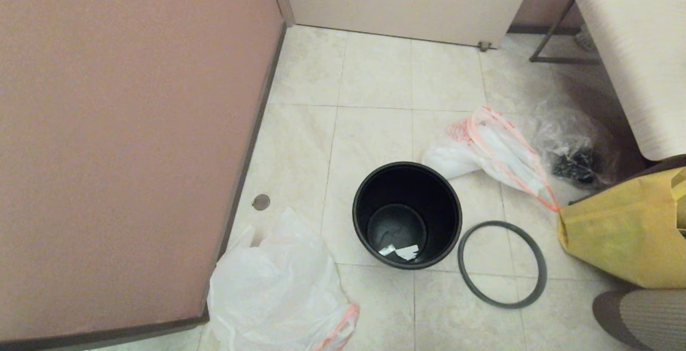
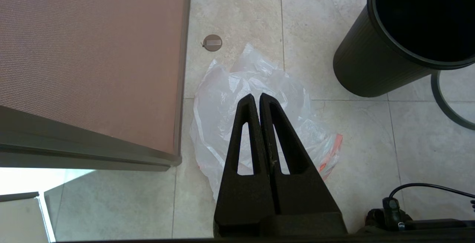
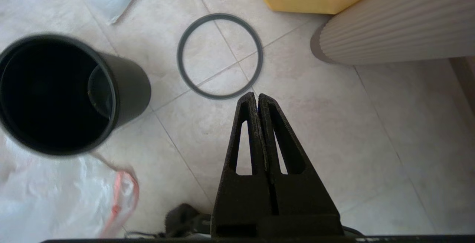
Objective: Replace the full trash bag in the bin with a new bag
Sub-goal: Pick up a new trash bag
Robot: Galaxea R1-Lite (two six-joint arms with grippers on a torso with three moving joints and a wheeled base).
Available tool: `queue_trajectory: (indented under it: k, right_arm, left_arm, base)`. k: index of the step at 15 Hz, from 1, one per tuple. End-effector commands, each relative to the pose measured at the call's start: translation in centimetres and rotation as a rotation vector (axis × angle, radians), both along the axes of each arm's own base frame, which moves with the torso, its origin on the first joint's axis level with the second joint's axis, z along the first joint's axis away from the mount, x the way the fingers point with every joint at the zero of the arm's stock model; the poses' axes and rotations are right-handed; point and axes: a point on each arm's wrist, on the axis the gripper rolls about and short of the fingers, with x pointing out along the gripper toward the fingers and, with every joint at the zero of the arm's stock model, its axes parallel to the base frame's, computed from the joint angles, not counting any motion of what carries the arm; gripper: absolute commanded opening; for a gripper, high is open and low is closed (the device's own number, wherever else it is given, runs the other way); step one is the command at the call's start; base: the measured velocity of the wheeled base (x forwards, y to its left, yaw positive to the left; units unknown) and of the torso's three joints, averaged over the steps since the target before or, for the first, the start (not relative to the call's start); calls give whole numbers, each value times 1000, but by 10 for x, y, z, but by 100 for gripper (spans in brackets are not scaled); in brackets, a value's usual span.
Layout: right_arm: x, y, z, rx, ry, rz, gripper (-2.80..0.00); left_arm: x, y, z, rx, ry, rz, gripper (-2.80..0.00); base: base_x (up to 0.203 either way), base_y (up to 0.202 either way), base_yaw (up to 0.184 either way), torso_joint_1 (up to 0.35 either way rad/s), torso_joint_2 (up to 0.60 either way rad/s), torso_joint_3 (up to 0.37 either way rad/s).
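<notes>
Pale floor tiles (image 1: 375, 83) hold the bagless black bin (image 1: 407, 214); left gripper (image 2: 257, 96) and right gripper (image 3: 256, 95) clenched, empty.

Left gripper (image 2: 256, 96) and right gripper (image 3: 255, 95), both aloft above the floor, jaws pressed together, empty.

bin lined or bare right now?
Bare. The bin stands upright, no bag inside, only paper scraps at the bottom; its grey hoop lies on the floor beside it.

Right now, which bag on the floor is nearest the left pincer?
The white bag against the brown wall; the shut left pincer hangs over it. The drawstring bag, clear bag and yellow bag lie past the bin, on the right.
</notes>
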Motion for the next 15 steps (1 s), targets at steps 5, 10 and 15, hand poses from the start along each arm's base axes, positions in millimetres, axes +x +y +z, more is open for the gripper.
queue_trajectory:
  k: [5,10,15]
  right_arm:
    - [-66,4,-79,-121,-98,267,-280]
    - [-41,6,-144,-333,-220,391,-280]
    - [-41,7,-171,-432,-299,411,-280]
  left_arm:
    - [0,0,0,0,0,0,-280]
    - [0,0,0,0,-3,0,-280]
    - [0,0,0,5,-5,1,-280]
  base:
    - [0,0,0,0,0,0]
    - [0,0,0,0,0,0]
    - [0,0,0,0,0,0]
